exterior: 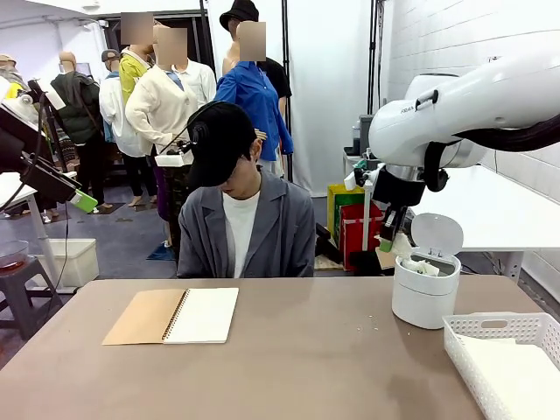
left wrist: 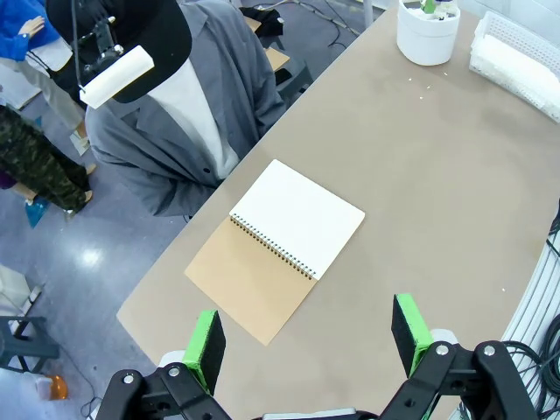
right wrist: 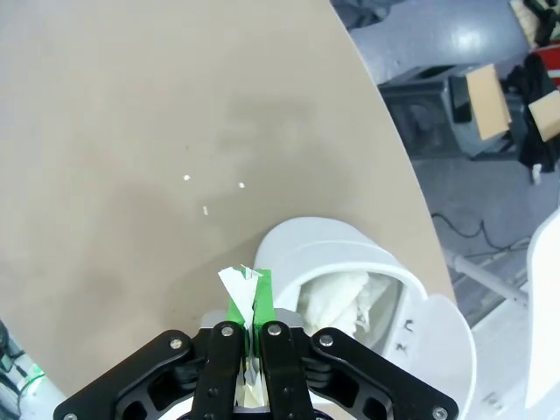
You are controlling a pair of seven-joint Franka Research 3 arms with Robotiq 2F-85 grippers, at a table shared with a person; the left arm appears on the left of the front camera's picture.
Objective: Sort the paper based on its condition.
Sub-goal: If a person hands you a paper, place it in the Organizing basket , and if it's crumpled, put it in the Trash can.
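Brown table (exterior: pixel 297 350), open spiral notebook (exterior: pixel 173 316) left, white lidded bin (exterior: pixel 425 293), lattice basket (exterior: pixel 503 354) right

We're seeing a matt brown table (exterior: pixel 306 350), a glossy white plastic bin (exterior: pixel 424 297) stuffed with crinkly paper (right wrist: pixel 337 297), a lattice plastic basket (exterior: pixel 490 331) – and a notebook (exterior: pixel 175 315) with a tan card cover, smooth white page and metal spiral.
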